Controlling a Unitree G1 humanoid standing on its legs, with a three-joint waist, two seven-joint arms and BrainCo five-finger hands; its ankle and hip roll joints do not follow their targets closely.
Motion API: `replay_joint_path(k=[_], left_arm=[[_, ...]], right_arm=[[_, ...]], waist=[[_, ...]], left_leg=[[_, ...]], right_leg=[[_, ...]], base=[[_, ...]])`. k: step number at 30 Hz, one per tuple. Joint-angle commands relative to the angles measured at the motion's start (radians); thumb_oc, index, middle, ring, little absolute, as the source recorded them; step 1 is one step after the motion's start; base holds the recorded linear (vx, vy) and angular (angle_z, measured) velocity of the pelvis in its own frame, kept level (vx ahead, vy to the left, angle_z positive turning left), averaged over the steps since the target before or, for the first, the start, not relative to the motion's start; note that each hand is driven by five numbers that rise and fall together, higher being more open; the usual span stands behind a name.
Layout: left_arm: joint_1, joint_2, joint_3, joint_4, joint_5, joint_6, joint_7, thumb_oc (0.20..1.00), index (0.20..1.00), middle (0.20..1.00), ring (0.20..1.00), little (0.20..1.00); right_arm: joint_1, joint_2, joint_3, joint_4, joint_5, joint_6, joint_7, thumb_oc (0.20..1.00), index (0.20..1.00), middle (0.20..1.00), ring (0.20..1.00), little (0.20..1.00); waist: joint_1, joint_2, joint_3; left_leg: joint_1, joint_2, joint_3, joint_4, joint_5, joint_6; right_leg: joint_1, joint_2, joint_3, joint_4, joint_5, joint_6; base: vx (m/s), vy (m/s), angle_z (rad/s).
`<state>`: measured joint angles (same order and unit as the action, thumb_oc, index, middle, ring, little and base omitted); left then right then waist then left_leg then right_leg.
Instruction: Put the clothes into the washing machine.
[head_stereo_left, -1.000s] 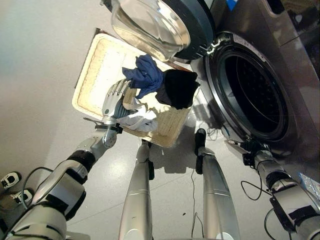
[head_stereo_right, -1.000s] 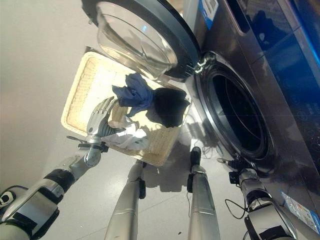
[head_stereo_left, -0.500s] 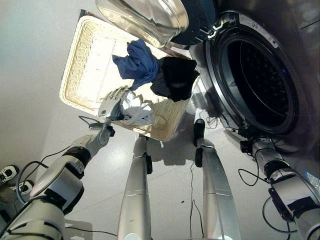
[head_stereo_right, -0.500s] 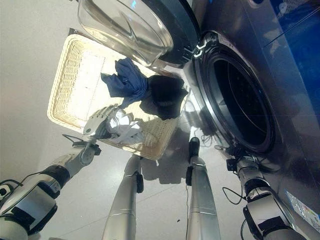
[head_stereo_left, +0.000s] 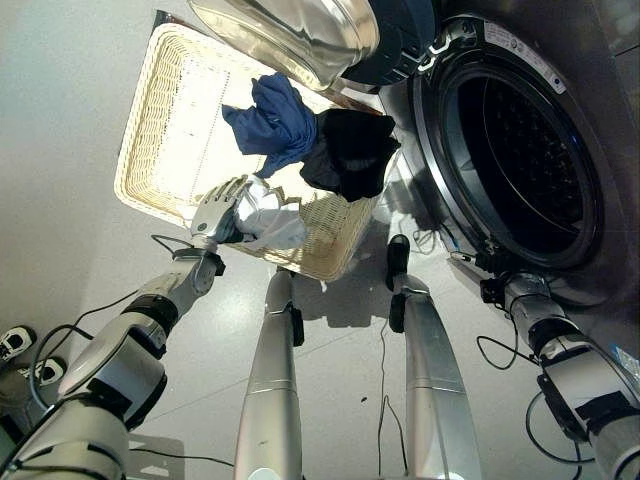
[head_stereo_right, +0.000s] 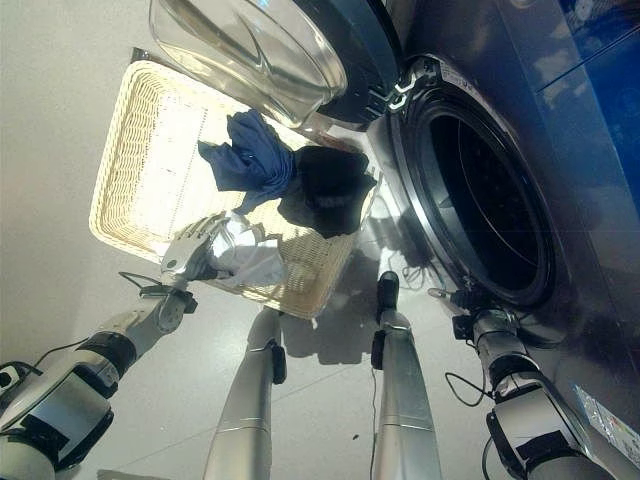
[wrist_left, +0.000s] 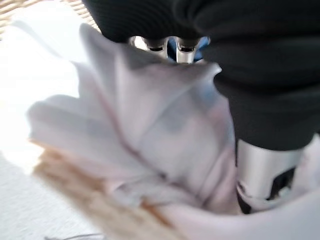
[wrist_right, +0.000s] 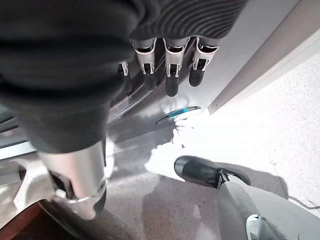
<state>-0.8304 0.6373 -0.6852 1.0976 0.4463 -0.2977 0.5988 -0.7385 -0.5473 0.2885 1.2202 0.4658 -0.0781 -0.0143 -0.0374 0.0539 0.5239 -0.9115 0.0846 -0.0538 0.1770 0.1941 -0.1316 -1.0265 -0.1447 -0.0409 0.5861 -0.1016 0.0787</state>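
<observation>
One white cloth (head_stereo_left: 268, 222) bunched at left hand (head_stereo_left: 216, 208), fingers not yet closed round it; basket (head_stereo_left: 160, 130) rim just beneath may snag trailing fold; right hand (wrist_right: 167, 70) relaxed, empty

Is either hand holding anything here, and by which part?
The left hand does not yet grip the white garment in the wicker basket, bunched at its near edge. The right hand holds nothing.

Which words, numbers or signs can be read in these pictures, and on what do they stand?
None can be read.
Strip label on the door ring of the washing machine: print too small to read.
Sticker low on the machine's front: too blurred to read.
</observation>
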Motion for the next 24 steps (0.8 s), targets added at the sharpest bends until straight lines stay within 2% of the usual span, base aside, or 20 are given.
replay_joint_path(k=[1, 3, 7, 11, 19, 20, 21, 22, 24], left_arm=[[-0.020, 0.011, 0.048, 0.040, -0.018, 0.032, -0.066, 1.000, 1.000, 1.000, 1.000, 1.000], [-0.038, 0.008, 0.034, 0.059, -0.023, 0.060, -0.145, 1.000, 1.000, 1.000, 1.000, 1.000], [-0.041, 0.009, 0.022, 0.062, -0.026, 0.060, -0.162, 1.000, 1.000, 1.000, 1.000, 1.000], [-0.059, 0.008, -0.018, 0.084, -0.045, 0.084, -0.252, 1.000, 1.000, 1.000, 1.000, 1.000], [-0.084, 0.005, -0.055, 0.096, -0.072, 0.119, -0.345, 1.000, 1.000, 1.000, 1.000, 1.000], [-0.089, 0.005, -0.060, 0.096, -0.075, 0.134, -0.364, 0.771, 0.771, 0.771, 0.771, 0.771], [-0.092, 0.005, -0.062, 0.096, -0.076, 0.139, -0.374, 0.592, 0.592, 0.592, 0.592, 0.592], [-0.098, 0.004, -0.069, 0.098, -0.076, 0.149, -0.391, 0.200, 0.200, 0.200, 0.200, 0.200], [-0.110, -0.003, -0.085, 0.106, -0.079, 0.171, -0.438, 0.200, 0.200, 0.200, 0.200, 0.200]], right_arm=[[0.008, -0.071, 0.023, -0.013, 0.040, -0.015, -0.016, 1.000, 1.000, 1.000, 1.000, 1.000], [-0.007, -0.072, 0.029, -0.008, 0.040, -0.010, -0.016, 1.000, 1.000, 1.000, 1.000, 1.000], [-0.007, -0.072, 0.031, -0.010, 0.041, -0.011, -0.019, 1.000, 1.000, 1.000, 1.000, 1.000], [-0.019, -0.081, 0.040, -0.009, 0.043, -0.008, -0.012, 1.000, 1.000, 1.000, 1.000, 1.000], [-0.046, -0.076, 0.054, -0.004, 0.037, 0.002, -0.014, 1.000, 1.000, 1.000, 1.000, 1.000], [-0.048, -0.075, 0.056, -0.006, 0.037, 0.002, -0.016, 1.000, 1.000, 1.000, 1.000, 1.000], [-0.048, -0.074, 0.057, -0.006, 0.037, 0.002, -0.017, 1.000, 1.000, 1.000, 1.000, 1.000], [-0.050, -0.073, 0.059, -0.006, 0.037, 0.003, -0.018, 1.000, 1.000, 1.000, 1.000, 1.000], [-0.061, -0.069, 0.065, 0.000, 0.040, 0.003, -0.024, 1.000, 1.000, 1.000, 1.000, 1.000]], waist=[[0.024, -0.049, -0.004], [0.021, -0.051, -0.004], [0.019, -0.051, -0.004], [0.014, -0.052, -0.004], [0.011, -0.049, -0.004], [0.010, -0.050, -0.004], [0.010, -0.050, -0.004], [0.009, -0.051, -0.004], [0.008, -0.053, -0.004]], left_leg=[[-0.033, -0.066, 0.024, 0.171, -0.130, 0.040], [-0.032, -0.064, 0.027, 0.165, -0.127, 0.040], [-0.033, -0.065, 0.027, 0.164, -0.126, 0.041], [-0.032, -0.066, 0.031, 0.161, -0.123, 0.044], [-0.030, -0.062, 0.035, 0.155, -0.119, 0.042], [-0.030, -0.062, 0.036, 0.154, -0.118, 0.043], [-0.030, -0.061, 0.037, 0.153, -0.118, 0.043], [-0.030, -0.061, 0.038, 0.152, -0.117, 0.043], [-0.029, -0.061, 0.040, 0.151, -0.116, 0.043]], right_leg=[[0.050, 0.067, -0.019, -0.233, 0.198, 0.026], [0.050, 0.069, -0.019, -0.236, 0.200, 0.027], [0.050, 0.070, -0.018, -0.239, 0.202, 0.027], [0.052, 0.071, -0.019, -0.243, 0.206, 0.027], [0.052, 0.072, -0.015, -0.247, 0.209, 0.029], [0.052, 0.072, -0.015, -0.249, 0.210, 0.029], [0.052, 0.073, -0.014, -0.249, 0.210, 0.029], [0.052, 0.073, -0.015, -0.250, 0.211, 0.029], [0.055, 0.074, -0.015, -0.253, 0.213, 0.030]], base=[[0.00, 0.000, 0.00], [0.00, 0.000, 0.00], [0.00, 0.000, 0.00], [0.00, 0.000, 0.00], [0.00, 0.000, 0.00], [0.00, 0.000, 0.00], [0.00, 0.000, 0.00], [0.00, 0.000, 0.00], [0.00, 0.000, 0.00]])
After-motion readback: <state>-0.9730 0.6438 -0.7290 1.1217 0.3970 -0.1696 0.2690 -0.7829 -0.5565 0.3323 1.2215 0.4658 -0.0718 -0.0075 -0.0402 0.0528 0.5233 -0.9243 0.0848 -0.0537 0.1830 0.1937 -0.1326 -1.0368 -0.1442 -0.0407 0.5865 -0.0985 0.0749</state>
